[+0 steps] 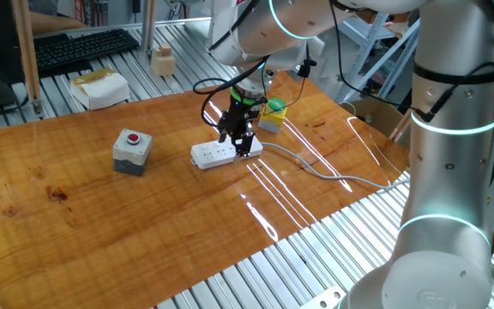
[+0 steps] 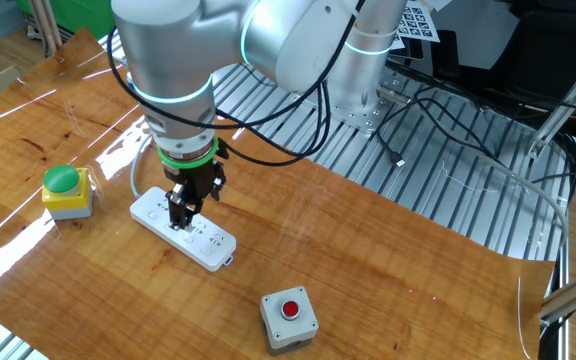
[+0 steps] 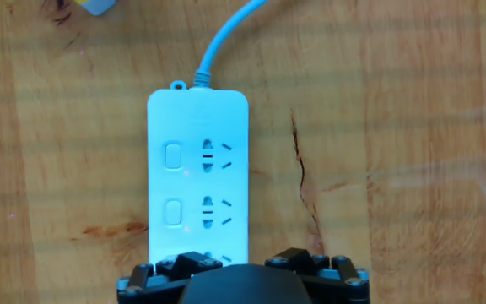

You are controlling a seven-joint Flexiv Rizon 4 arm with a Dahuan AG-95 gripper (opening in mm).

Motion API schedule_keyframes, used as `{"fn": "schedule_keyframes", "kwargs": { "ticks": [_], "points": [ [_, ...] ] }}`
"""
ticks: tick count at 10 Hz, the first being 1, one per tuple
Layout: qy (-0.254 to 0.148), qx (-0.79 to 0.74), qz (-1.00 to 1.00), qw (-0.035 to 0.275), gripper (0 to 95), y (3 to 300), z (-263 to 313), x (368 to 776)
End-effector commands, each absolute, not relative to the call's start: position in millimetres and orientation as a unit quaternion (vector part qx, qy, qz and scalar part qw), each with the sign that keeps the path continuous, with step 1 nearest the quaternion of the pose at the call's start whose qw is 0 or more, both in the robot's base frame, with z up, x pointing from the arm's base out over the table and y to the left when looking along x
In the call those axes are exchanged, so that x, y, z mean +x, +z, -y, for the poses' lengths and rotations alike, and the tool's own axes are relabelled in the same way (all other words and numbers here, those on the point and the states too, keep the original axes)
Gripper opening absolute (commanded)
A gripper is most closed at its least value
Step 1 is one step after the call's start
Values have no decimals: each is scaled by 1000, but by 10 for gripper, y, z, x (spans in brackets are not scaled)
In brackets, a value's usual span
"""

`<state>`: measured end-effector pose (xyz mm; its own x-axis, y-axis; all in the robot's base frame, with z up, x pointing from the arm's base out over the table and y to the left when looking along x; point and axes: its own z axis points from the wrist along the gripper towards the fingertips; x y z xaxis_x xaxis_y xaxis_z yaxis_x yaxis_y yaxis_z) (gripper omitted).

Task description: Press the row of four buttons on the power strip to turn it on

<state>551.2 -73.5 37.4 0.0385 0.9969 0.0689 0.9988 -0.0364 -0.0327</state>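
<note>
One fixed view: power strip (image 1: 224, 153) – flat white bar, mid glossy wooden table (image 1: 84, 232); gripper (image 1: 242, 144) over its right end; grey box (image 1: 132, 151) left.
Other fixed view: yellow box (image 2: 67, 191) left; fingertips' state – cannot tell.
Hand view: 2 buttons (image 3: 174, 183) visible, rest hidden.

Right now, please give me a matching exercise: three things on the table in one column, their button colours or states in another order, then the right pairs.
Things:
1. power strip
2. grey box
3. yellow box

Descriptions:
A. green button on top
B. red round button on top
C. white, directly under the gripper

Pairs: 1-C, 2-B, 3-A
</note>
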Motion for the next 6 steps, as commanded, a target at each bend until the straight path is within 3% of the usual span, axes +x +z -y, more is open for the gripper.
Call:
{"fn": "schedule_keyframes", "kwargs": {
  "ticks": [1,3,4,6],
  "points": [
    [-14,-722,691,34,760,386,717,5522],
    [-14,-722,691,33,760,383,704,5533],
    [-14,-721,692,33,950,376,702,5538],
    [-14,-721,692,31,950,356,696,5550]
  ]
}}
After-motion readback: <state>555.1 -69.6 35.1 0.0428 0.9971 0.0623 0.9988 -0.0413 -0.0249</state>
